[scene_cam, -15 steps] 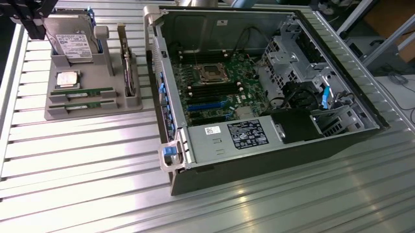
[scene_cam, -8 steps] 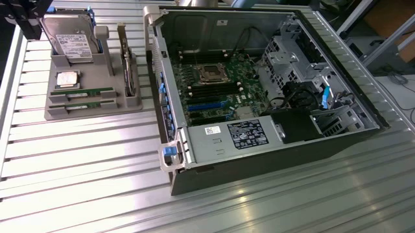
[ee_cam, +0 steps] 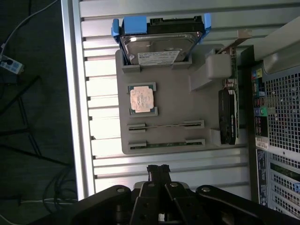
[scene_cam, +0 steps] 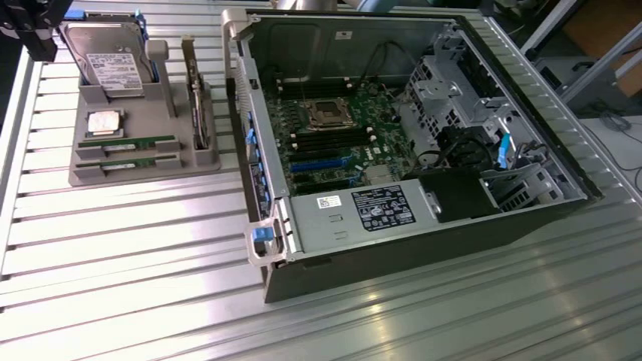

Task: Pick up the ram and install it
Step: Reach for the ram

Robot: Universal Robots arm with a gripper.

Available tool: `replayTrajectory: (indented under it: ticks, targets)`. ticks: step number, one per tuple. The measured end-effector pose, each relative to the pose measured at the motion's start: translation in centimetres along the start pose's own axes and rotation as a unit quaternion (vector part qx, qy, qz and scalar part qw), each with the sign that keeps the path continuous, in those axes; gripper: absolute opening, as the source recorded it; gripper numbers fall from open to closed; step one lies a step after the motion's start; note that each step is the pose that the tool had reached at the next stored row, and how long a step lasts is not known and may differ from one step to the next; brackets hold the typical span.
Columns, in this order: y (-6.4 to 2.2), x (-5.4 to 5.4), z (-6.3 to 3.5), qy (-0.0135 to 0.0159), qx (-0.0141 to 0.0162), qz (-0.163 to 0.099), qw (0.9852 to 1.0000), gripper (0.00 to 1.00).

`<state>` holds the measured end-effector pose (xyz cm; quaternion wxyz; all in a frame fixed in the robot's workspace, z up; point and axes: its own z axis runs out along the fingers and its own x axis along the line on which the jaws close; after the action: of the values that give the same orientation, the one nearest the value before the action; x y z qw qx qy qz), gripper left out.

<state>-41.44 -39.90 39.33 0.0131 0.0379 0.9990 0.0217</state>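
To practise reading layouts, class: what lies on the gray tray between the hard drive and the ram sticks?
A square silver chip sits between hard drive and ram sticks, clear in both views.

Robotics lab or test workshop, not a home. Ribbed aluminium table (scene_cam: 150, 248) is the work surface. Open PC case (scene_cam: 401, 259) lies on it, motherboard exposed. Grey fixture tray (scene_cam: 131, 177) on the exterior view's left holds hard drive (scene_cam: 113, 64), CPU (scene_cam: 105, 122) and ram (scene_cam: 125, 141) in fitted slots. Aluminium frame struts (scene_cam: 602, 69) stand far right. Dark floor beside the table has loose cables (ee_cam: 60, 185) and a power strip (ee_cam: 9, 64).
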Motion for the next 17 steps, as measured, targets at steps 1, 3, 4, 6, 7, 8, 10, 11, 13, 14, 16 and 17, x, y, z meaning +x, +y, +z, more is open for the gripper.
replayTrajectory:
  ticks: [1,3,4,6,7,8,10,11,13,14,16,17]
  targets:
    - [0.00,0.1,0.00,0.0000,0.0000,0.000,1.0000,0.11]
    - [-0.02,0.2,-0.01,0.0000,0.0000,0.000,1.0000,0.11]
    - [-0.02,0.3,-0.01,0.0000,0.0000,0.000,1.0000,0.11]
    - [-0.03,0.4,-0.01,0.0000,0.0000,0.000,1.0000,0.11]
    - [-0.04,0.5,-0.02,0.0000,0.0000,0.000,1.0000,0.11]
    - [-0.04,0.6,-0.02,0.0000,0.0000,0.000,1.0000,0.11]
    - [-0.05,0.7,-0.02,0.0000,0.0000,0.000,1.0000,0.11]
    - [-0.06,0.8,-0.02,0.0000,0.0000,0.000,1.0000,0.11]
    - [-0.07,0.9,-0.02,0.0000,0.0000,0.000,1.0000,0.11]
    - [-0.08,1.1,-0.03,0.0000,0.0000,0.000,1.0000,0.11]
    - [-0.09,1.2,-0.03,0.0000,0.0000,0.000,1.0000,0.11]
    - [-0.10,1.3,-0.04,0.0000,0.0000,0.000,1.0000,0.11]
